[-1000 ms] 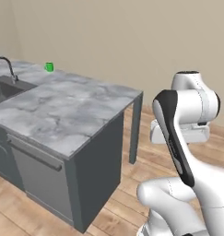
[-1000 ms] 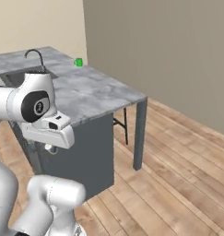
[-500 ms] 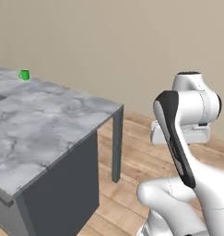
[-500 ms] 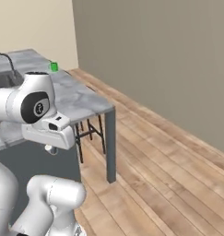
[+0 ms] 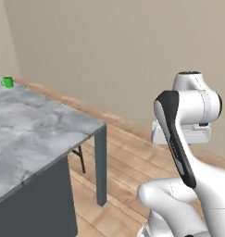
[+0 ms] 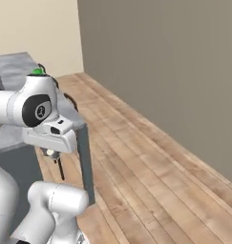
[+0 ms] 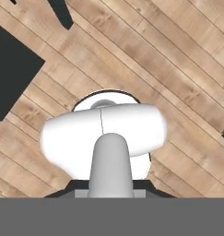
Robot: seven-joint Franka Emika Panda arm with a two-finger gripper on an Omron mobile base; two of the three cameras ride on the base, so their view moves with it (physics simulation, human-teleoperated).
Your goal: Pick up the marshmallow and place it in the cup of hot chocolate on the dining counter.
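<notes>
Green and very small at this range, the cup of hot chocolate (image 5: 7,82) stands upright partway along the dining counter (image 5: 35,134), close to the slab's far edge; in the right base view its rim (image 6: 37,71) just peeks over the arm's rounded joint; what it holds is too small to make out. Grey-veined marble runs from the cup toward the camera; the slab's near corner rests on one slim dark grey leg (image 5: 101,166), and a thin black stool leg (image 5: 81,159) slants under the overhang just beside it; a dark panel closes in the counter's underside at lower left. In the right base view the same counter (image 6: 12,64) lies behind the arm, at upper left.

Well apart from the cup, the arm (image 5: 178,139) is folded up over the base, off the counter's end and above bare boards; its hand hangs low, pointing down; the gripper (image 6: 51,153) shows as a small dark-and-pale tip under the white hand block; whether its fingers are spread or clenched I cannot tell, nor whether the marshmallow sits between them; the pale speck there is too small to name.

Light wooden floor (image 6: 151,167) stretches away beside the counter to a plain beige wall (image 5: 123,51); the hand view looks down on those planks (image 7: 178,69), crossing the picture diagonally.
</notes>
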